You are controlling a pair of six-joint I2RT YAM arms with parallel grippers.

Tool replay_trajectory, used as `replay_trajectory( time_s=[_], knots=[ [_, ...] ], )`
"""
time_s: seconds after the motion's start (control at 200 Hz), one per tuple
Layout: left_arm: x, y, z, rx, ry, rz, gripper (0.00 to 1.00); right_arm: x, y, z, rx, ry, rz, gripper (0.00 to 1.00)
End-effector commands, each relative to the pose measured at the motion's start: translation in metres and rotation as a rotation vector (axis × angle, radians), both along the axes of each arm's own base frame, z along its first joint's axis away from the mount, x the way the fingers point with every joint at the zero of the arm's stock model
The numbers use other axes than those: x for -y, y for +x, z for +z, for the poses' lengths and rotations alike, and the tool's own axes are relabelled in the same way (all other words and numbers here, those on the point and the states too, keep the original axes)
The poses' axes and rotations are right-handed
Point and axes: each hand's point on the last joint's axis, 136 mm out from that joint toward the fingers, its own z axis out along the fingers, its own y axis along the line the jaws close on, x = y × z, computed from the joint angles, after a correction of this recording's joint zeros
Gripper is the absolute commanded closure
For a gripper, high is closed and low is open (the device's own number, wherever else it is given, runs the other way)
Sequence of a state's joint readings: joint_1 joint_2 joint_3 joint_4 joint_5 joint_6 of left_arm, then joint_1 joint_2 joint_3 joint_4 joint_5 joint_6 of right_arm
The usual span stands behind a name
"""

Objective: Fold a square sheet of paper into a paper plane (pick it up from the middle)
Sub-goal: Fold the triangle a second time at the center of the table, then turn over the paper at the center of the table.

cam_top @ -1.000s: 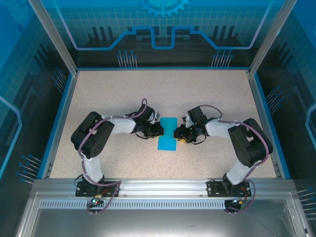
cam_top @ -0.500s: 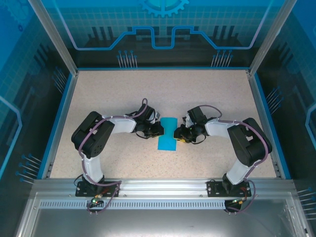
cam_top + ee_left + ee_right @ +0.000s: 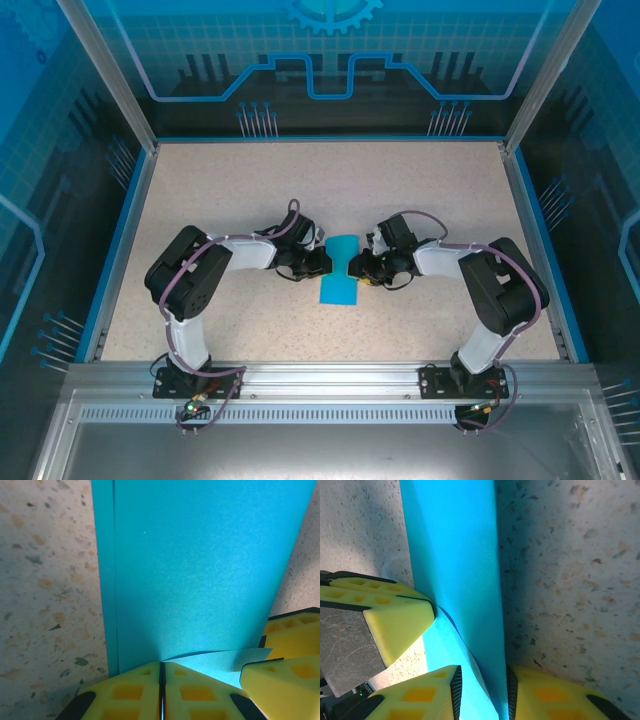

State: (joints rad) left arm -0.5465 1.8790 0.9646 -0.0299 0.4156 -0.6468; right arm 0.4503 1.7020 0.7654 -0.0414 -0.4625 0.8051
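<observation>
Speckled table: square sheet of paper between left gripper, pressed shut, and right gripper, spread astride its edge.

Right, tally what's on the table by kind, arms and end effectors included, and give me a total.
Blue paper sheet: 1
Robot arms: 2 (left arm, right arm)
End effectors: 2 (left end effector, right end effector)
Total: 5
</observation>
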Motion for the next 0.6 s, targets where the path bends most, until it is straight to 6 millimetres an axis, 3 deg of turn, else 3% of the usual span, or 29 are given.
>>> replay_trajectory(
  time_s=[0.0, 0.195, 0.595],
  knots=[
    [-0.002, -0.002, -0.003, -0.002, 0.038, -0.012, 0.89, 0.002, -0.002, 0.006, 0.016, 0.047, 0.002, 0.66],
    [-0.011, -0.001, -0.007, -0.012, 0.089, 0.031, 0.89, 0.000, -0.006, 0.011, 0.040, 0.130, 0.020, 0.62],
    [-0.015, -0.004, -0.005, -0.012, 0.084, 0.058, 0.89, -0.005, -0.008, 0.011, 0.072, 0.174, 0.060, 0.65]
  ],
)
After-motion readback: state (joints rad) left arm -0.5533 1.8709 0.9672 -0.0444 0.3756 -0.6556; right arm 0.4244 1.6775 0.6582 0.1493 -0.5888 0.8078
